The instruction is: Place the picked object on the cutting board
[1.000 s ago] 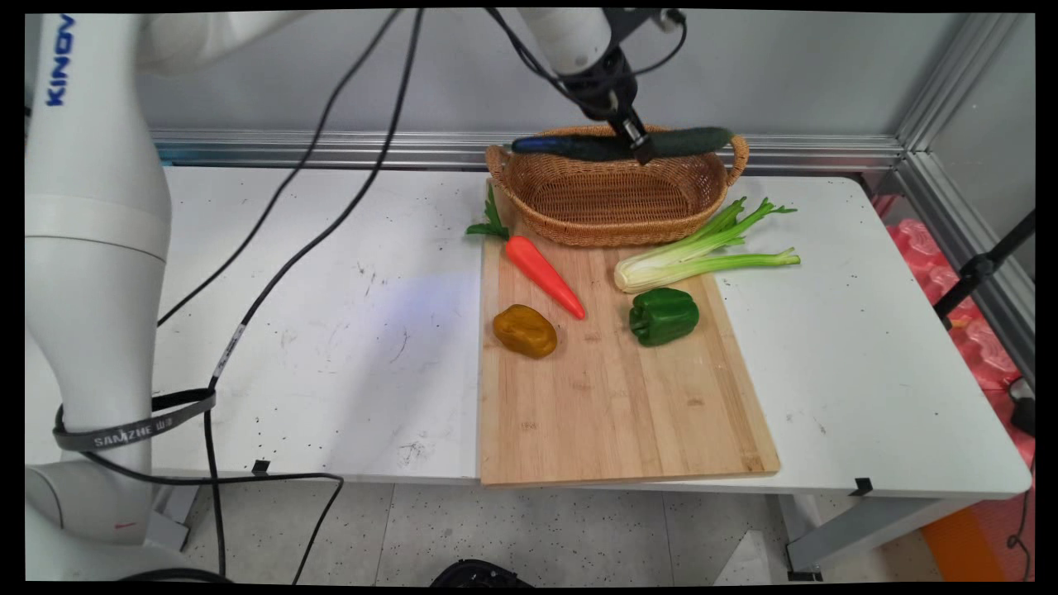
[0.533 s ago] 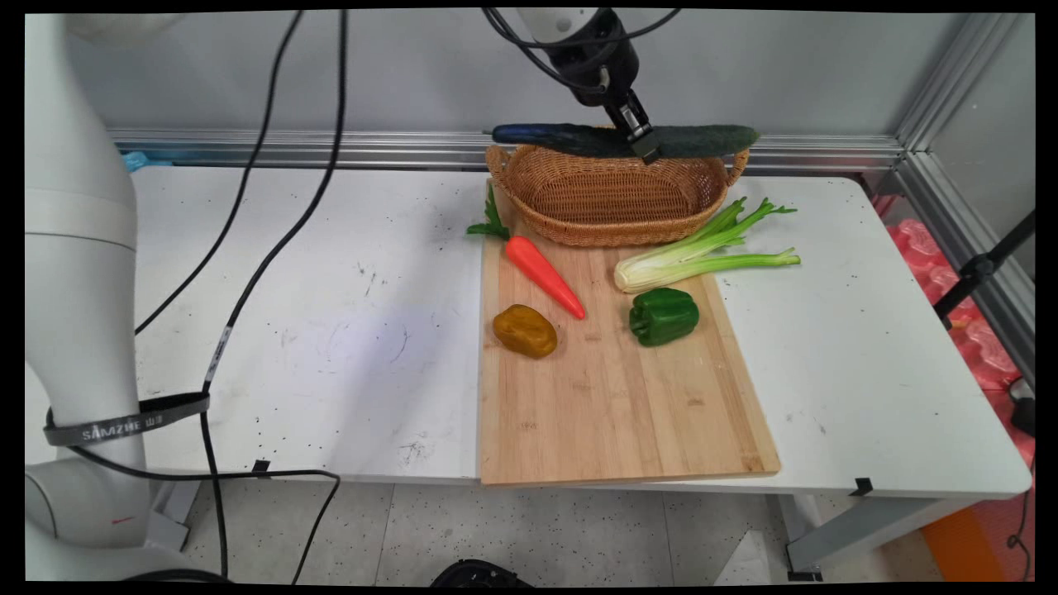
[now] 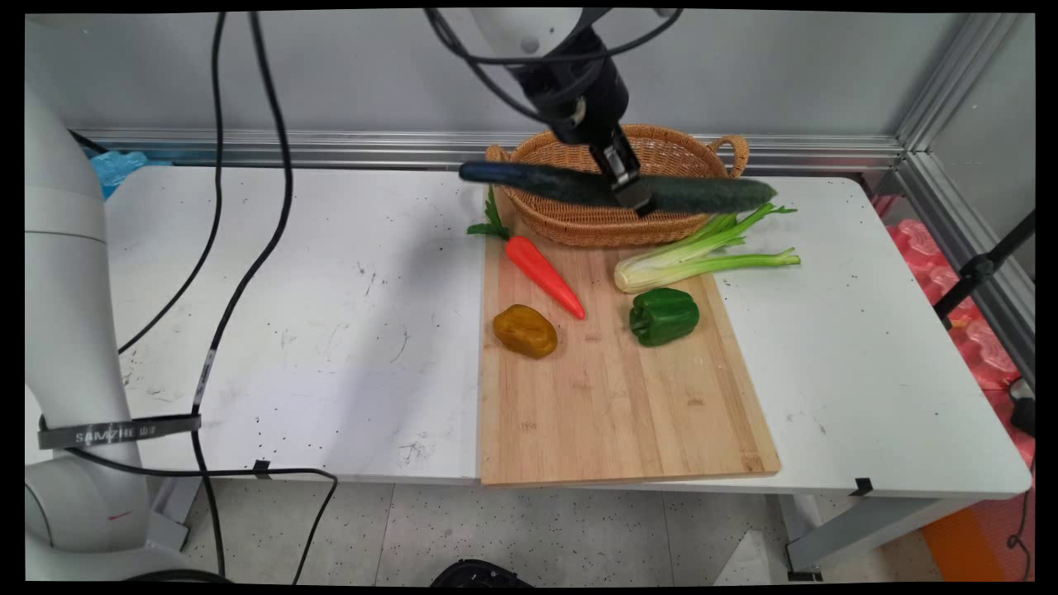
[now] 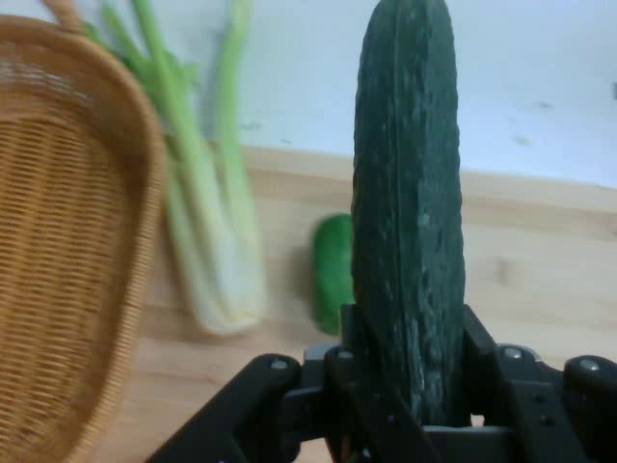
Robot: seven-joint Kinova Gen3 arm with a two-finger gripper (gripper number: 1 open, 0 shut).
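Right now my hand pinches a cucumber crosswise above the basket's front rim.

Gripped near its middle, the long cucumber could, I judge, twist in the fingers or clip the basket or celery.

White arm reaching in from upper left, end effector angled downward, fingers clamped on a load
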